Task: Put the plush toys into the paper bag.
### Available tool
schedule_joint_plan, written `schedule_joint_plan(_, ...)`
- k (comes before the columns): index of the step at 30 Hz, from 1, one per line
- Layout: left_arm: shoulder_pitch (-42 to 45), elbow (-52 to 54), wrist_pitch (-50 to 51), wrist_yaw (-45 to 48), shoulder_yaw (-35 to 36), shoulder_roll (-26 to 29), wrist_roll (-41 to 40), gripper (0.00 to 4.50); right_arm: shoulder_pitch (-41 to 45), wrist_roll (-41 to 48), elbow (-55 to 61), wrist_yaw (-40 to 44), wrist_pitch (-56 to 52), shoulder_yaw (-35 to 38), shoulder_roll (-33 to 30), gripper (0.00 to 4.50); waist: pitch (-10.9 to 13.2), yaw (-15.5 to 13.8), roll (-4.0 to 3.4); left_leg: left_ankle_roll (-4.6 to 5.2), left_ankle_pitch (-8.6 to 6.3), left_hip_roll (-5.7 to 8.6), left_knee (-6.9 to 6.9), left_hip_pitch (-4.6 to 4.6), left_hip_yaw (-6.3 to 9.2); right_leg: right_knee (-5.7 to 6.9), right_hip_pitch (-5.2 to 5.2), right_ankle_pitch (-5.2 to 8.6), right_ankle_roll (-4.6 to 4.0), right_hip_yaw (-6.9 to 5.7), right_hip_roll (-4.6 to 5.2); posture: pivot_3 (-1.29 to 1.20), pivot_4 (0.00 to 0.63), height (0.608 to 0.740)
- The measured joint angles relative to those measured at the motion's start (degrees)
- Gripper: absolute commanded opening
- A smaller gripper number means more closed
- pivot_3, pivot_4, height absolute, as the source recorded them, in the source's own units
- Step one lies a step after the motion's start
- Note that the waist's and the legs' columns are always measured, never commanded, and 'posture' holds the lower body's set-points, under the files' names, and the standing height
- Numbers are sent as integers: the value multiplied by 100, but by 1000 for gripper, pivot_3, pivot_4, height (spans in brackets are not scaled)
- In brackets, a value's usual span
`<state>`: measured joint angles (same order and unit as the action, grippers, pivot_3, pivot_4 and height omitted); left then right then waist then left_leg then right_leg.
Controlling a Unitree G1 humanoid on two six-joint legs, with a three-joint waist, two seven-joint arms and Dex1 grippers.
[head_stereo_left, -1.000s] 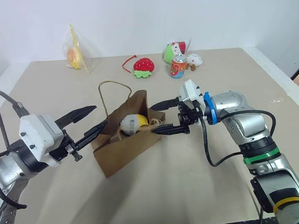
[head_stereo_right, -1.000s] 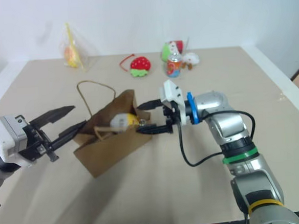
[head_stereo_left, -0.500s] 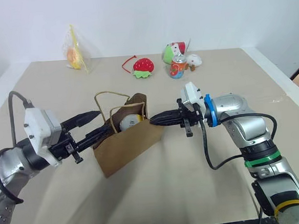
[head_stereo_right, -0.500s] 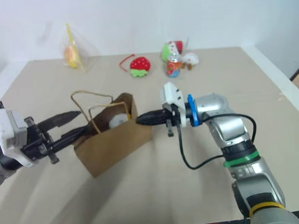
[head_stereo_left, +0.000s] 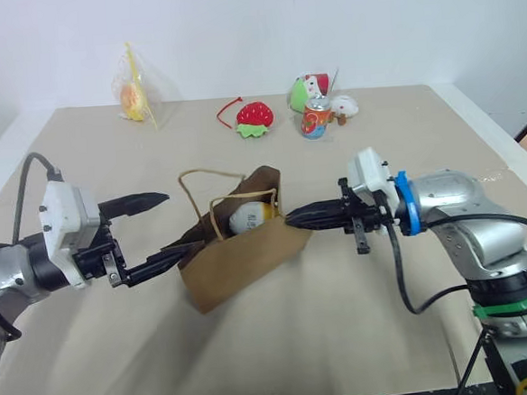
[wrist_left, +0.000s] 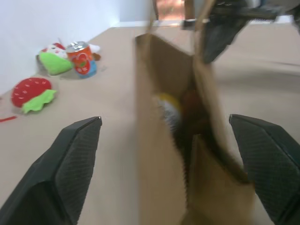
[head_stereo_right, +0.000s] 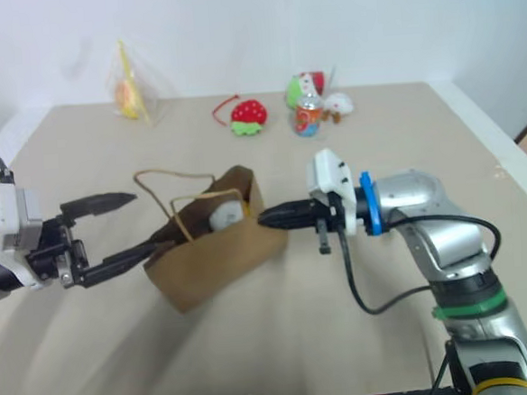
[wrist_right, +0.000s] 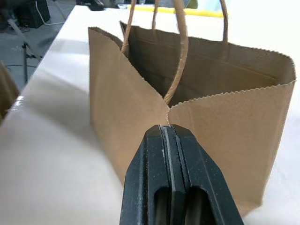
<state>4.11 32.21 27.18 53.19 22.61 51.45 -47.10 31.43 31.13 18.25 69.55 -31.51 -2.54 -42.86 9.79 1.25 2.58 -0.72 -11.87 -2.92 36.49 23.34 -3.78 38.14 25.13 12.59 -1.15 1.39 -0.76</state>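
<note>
The paper bag (head_stereo_left: 241, 258) stands mid-table, the egg-shaped plush (head_stereo_left: 250, 218) seen inside. Its rim at three o'clock is pinched by the fully closed right gripper (head_stereo_left: 294, 218); the left gripper (head_stereo_left: 161, 225) gapes wide at nine o'clock, holding nothing. Light, easily creased paper is judged; rim or handles (head_stereo_left: 211, 194) suit gripping.
</note>
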Motion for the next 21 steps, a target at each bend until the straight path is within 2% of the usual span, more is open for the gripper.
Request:
schedule_joint_plan(8, 334, 22, 2, -16, -277, -114, 3, 4488, -683, 1338, 1384, -611, -1570, 619, -719, 0, 0, 8, 1, -3, -2, 3, -1, -1, 1, 0, 0, 1, 8, 1, 2, 0, 150, 740)
schedule_joint_plan(14, 545, -151, -83, 67, -480, -166, 121, 4488, -758, 1959, 1753, -1350, -2300, 784, -808, 0, 0, 9, 1, -3, -2, 4, 0, -4, 3, 0, -3, 1, 8, 0, -1, 0, 150, 740)
schedule_joint_plan(17, 546, -171, -107, 103, -519, -239, 160, 4500, -742, 1973, 1714, -1545, -2347, 785, -809, 954, 0, 8, 2, -3, -2, 7, 0, 0, 3, -1, -2, 2, 8, 0, 1, 0, 150, 740)
schedule_joint_plan(21, 544, -178, -109, 124, -552, -274, 192, 4500, -652, 1918, 1449, -1323, -2243, 785, -1082, 2910, 0, 8, 2, -3, -2, 13, 0, 1, 0, -2, -1, 2, 10, 4, 2, 0, 150, 740)
